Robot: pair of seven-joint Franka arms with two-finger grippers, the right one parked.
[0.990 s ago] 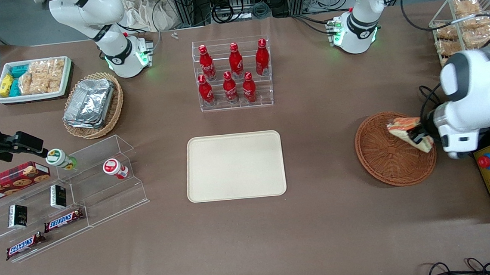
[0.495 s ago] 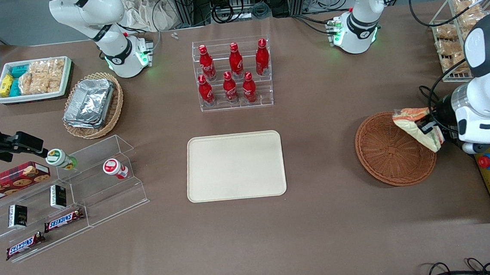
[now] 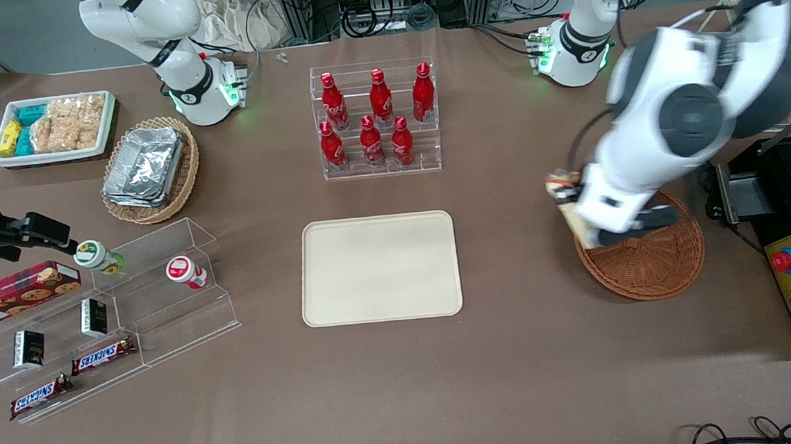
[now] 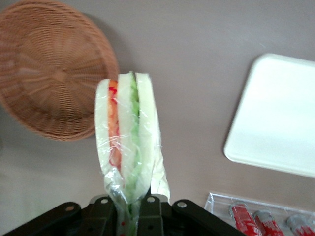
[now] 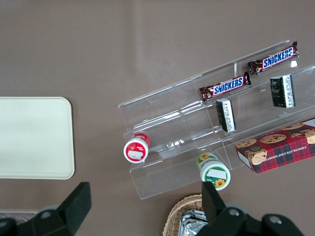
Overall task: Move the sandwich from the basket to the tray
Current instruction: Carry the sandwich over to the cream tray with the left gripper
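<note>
The gripper (image 3: 580,219) hangs at the right of the front frame, over the basket's (image 3: 649,270) tray-side rim. Its fingers (image 4: 147,209) pinch the wrapped sandwich (image 4: 127,147). The tray (image 3: 379,268) lies mid-frame.

Your gripper (image 4: 129,209), clamping the sandwich (image 4: 127,152), has bare table to the tray (image 3: 379,268); the bottle rack (image 3: 376,119) stands farther back.

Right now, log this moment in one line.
gripper: shut on sandwich | raised over basket edge nearest tray | tray bare
</note>
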